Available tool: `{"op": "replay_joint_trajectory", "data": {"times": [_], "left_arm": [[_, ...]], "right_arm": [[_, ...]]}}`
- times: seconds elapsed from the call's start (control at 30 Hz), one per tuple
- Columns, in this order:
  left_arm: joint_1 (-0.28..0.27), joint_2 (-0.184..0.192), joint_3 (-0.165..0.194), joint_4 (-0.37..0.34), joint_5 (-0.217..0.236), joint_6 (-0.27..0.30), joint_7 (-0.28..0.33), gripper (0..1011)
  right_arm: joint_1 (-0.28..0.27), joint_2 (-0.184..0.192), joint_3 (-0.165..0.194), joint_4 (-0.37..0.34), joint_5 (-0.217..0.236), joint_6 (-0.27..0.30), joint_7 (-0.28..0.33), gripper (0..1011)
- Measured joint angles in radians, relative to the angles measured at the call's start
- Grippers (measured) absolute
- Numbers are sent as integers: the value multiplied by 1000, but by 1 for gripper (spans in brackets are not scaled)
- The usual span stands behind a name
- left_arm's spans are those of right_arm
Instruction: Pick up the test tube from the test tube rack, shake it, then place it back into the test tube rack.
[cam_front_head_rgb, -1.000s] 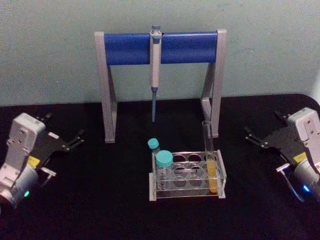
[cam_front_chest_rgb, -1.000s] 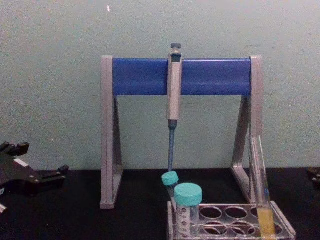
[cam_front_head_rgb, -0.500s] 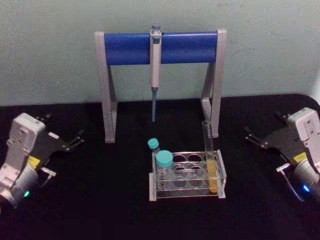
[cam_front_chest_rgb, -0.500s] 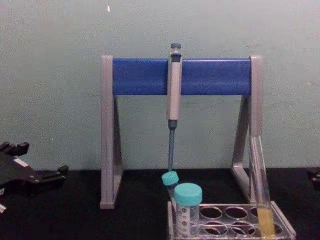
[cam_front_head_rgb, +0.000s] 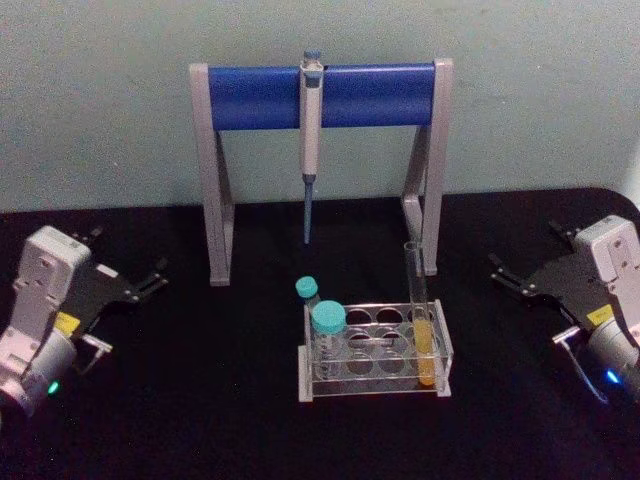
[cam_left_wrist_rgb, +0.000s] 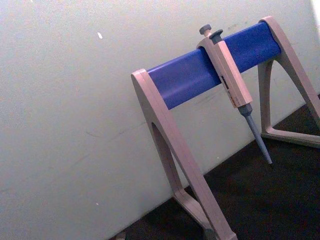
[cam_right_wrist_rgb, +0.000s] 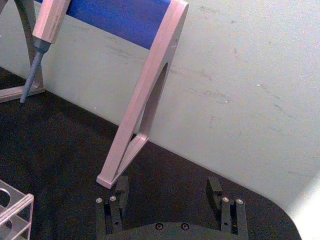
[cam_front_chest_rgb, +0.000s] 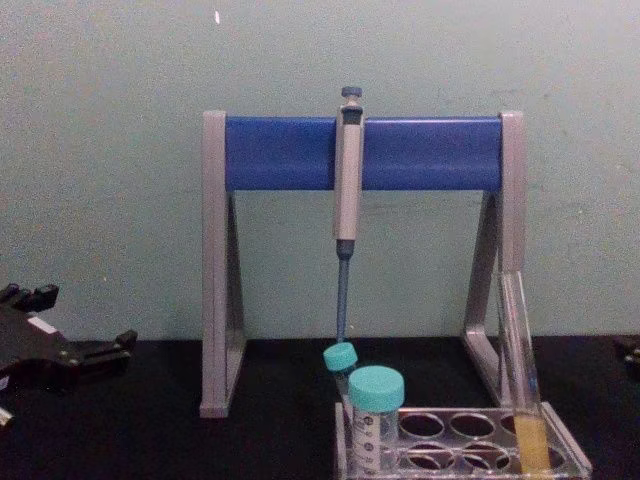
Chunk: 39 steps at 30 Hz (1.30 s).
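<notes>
Head view: the test tube (cam_front_head_rgb: 419, 310) stands in the right end of the rack (cam_front_head_rgb: 372, 391), leaning slightly, uncapped, with yellow liquid in its lower part. Two teal-capped tubes (cam_front_head_rgb: 327, 322) occupy the rack's left end. The rack sits mid-tabletop (cam_front_head_rgb: 230, 400), in front of the pipette stand (cam_front_head_rgb: 320, 95), from whose blue bar a pipette (cam_front_head_rgb: 310, 130) hangs. My left tool (cam_front_head_rgb: 126, 255) rests at the tabletop's left side and my right tool (cam_front_head_rgb: 527, 254) at its right side. Both are well apart from the rack, with fingers spread wide and nothing between them. Left wrist view: the stand (cam_left_wrist_rgb: 200, 80) and pipette (cam_left_wrist_rgb: 231, 80) appear against the pale wall; I cannot tell the finger state of my left tool from here. Right wrist view: the two black fingers (cam_right_wrist_rgb: 120, 189) of my right tool (cam_right_wrist_rgb: 167, 192) stand wide apart, holding nothing, above the dark tabletop. The stand's right leg (cam_right_wrist_rgb: 145, 110) is ahead of them and a corner of the rack (cam_right_wrist_rgb: 15, 210) is off to one side. Chest view: the test tube (cam_front_chest_rgb: 520, 340) rises from the right end of the rack (cam_front_chest_rgb: 575, 462), its open top leaning in front of the stand's right leg. The capped tubes (cam_front_chest_rgb: 376, 415) are at the left end, and my left tool shows low at the left edge, clear of the rack.
</notes>
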<state>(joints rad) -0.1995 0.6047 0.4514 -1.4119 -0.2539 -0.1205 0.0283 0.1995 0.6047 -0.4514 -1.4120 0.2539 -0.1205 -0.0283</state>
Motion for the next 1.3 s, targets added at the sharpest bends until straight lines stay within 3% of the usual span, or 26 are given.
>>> {"op": "replay_joint_trajectory", "data": {"times": [0.47, 0.97, 1.3], "left_arm": [[0, 0, 0, 0, 0, 0, 0, 1001], [0, 0, 0, 0, 0, 0, 0, 1001], [0, 0, 0, 0, 0, 0, 0, 1001]], "right_arm": [[-53, 2, 56, -58, 31, -34, 52, 1000], [-196, 58, 136, -246, 101, -44, 133, 1000], [-257, 88, 154, -326, 112, -40, 194, 1000]]}}
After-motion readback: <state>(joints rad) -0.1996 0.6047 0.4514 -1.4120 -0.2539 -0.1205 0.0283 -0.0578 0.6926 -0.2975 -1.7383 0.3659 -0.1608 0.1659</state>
